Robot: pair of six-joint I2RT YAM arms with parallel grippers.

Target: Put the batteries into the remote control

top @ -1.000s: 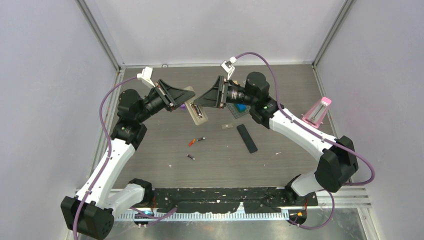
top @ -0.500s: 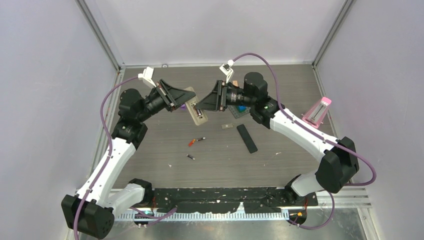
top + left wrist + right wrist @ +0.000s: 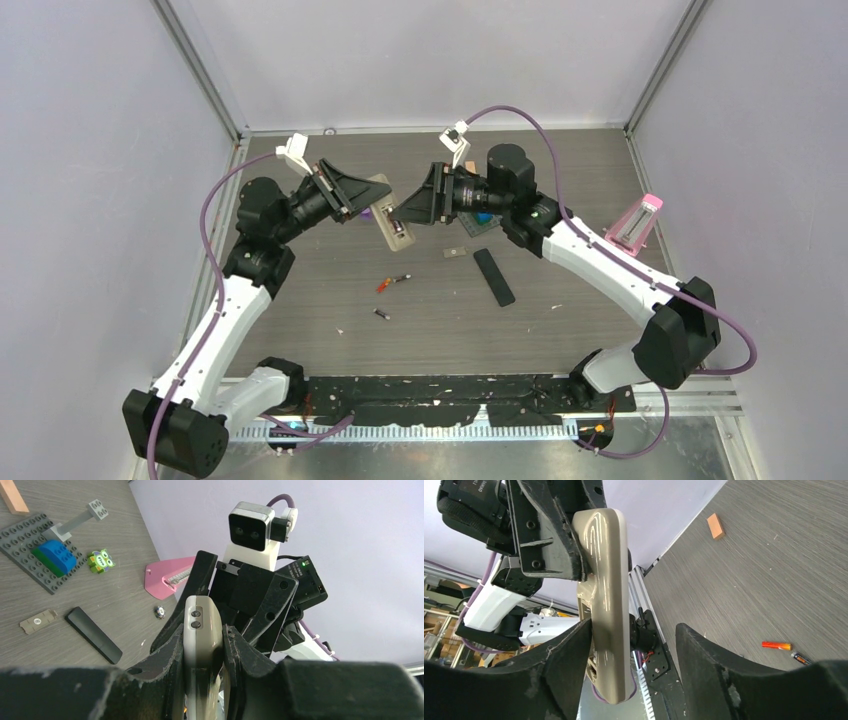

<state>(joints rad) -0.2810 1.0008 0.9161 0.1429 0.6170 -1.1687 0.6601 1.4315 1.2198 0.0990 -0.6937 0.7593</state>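
My left gripper (image 3: 202, 642) is shut on the beige remote control (image 3: 202, 622) and holds it in the air above the back of the table. In the top view the remote (image 3: 392, 224) slants between both grippers, with something dark in its open back. My right gripper (image 3: 634, 628) is open around the remote's (image 3: 606, 595) free end, with a wide gap on its right side. An orange-red battery (image 3: 776, 645) and a dark battery (image 3: 800, 657) lie together on the table. Another dark battery (image 3: 381, 315) lies nearer the arms.
A black cover strip (image 3: 494, 277) and a small grey plate (image 3: 455, 251) lie right of the batteries. A Lego baseplate (image 3: 22, 540) with a blue brick (image 3: 54, 555), a green figure (image 3: 101, 560) and a pink object (image 3: 635, 225) sit toward the back right. An orange block (image 3: 714, 526) lies apart.
The right gripper has moved slightly down and turned a little around the remote's end. The left arm and the remote have stayed put.
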